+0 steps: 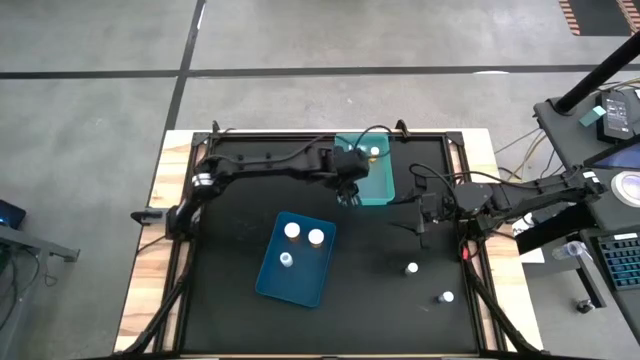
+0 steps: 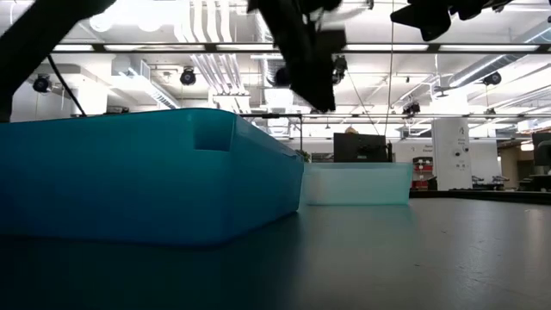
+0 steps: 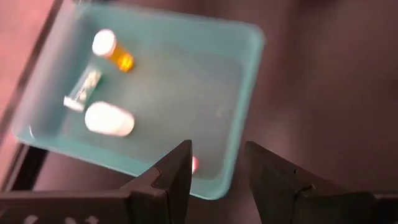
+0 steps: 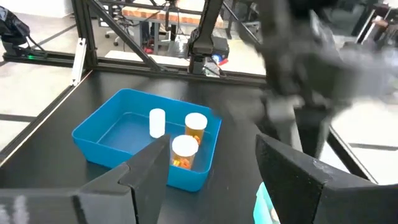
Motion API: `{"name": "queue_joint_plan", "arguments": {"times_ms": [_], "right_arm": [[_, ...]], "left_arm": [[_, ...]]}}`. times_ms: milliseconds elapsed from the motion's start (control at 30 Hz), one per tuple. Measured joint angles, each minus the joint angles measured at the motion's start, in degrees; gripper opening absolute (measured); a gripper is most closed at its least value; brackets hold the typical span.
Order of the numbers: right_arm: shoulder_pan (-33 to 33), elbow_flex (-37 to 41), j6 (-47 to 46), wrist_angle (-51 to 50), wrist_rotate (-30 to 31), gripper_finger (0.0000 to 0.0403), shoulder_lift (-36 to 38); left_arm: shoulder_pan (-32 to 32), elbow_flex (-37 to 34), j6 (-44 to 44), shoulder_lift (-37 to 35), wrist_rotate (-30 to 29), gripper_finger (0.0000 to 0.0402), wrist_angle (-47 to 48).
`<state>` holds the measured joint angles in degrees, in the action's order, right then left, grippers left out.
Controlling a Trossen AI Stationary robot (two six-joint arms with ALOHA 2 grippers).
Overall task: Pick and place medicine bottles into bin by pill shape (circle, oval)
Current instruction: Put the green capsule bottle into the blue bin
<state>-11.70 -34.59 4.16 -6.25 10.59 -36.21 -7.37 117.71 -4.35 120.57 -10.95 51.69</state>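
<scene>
Left end effector [image 1: 352,192] hangs over the near edge of the teal bin [image 1: 383,190] at the far middle of the bench [image 1: 380,300], its two dark fingers [image 3: 177,174] spread apart with nothing between them — released. The left wrist view looks down past those fingers into the teal bin [image 3: 245,112], where four medicine bottles lie: an amber bottle with a white cap [image 3: 112,51], an all-white bottle [image 3: 109,119] beside it, a pale one [image 3: 83,91] between them, too blurred to say more about it, and a fourth mostly hidden behind the left finger.

Right end effector [image 1: 424,212] waits above bare bench to the right of the teal bin, well apart from any bottle; its fingers [image 4: 149,168] stand wide with nothing held.

A blue bin [image 1: 270,275] sits left of centre on the bench, turned at a slant. It holds three upright medicine bottles — in the right wrist view, two amber ones with white caps [image 4: 185,152] close together and a smaller all-white one [image 4: 157,122] just beside them.

Two more white-capped bottles stand loose on the bench toward the near right: one [image 1: 412,268] below the right end effector, another [image 1: 447,297] nearer the corner.

In the low view the blue bin [image 2: 138,176] fills the left foreground and the teal bin [image 2: 357,183] sits farther back.
</scene>
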Motion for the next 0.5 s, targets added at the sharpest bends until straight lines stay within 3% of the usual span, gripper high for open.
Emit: {"name": "queue_joint_plan", "arguments": {"times_ms": [267, 500], "right_arm": [[0.00, 0.04, -4.10, -1.56, 0.02, 0.0226, -0.40], [-0.01, 0.04, -7.33, -1.75, 0.00, 0.0226, -1.53]], "left_arm": [[9.69, -1.91, 4.81, -9.37, -3.34, 0.0130, -0.44], [18.29, -13.32, 5.08, -19.84, -5.92, 0.0130, -5.80]]}}
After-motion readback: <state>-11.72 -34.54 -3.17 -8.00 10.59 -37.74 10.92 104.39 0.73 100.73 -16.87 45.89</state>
